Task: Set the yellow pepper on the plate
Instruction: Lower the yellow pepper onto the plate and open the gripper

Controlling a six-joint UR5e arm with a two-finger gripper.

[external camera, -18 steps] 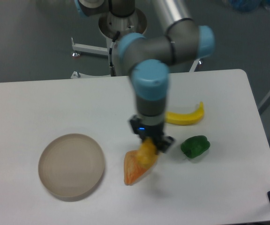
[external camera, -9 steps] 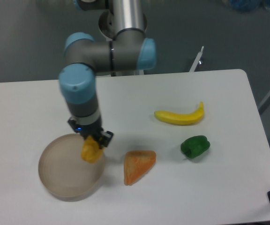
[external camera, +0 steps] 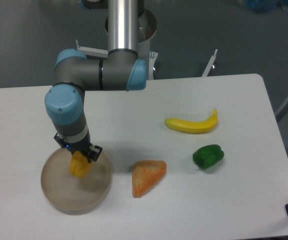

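My gripper (external camera: 78, 159) is shut on the yellow pepper (external camera: 77, 166), a small yellow-orange blocky piece hanging below the fingers. It hangs over the round beige-grey plate (external camera: 59, 195) at the left front of the table, above the plate's upper middle. I cannot tell whether the pepper touches the plate. The arm comes down from the back and hides the plate's far rim.
An orange wedge-shaped toy (external camera: 147, 176) lies just right of the plate. A green pepper (external camera: 208, 156) lies further right. A yellow banana (external camera: 192, 124) lies behind them. The table's right edge is near the green pepper.
The gripper has carried the yellow pepper left, from beside the orange wedge, past the plate's right rim, to above the plate's middle. The other items have not moved.
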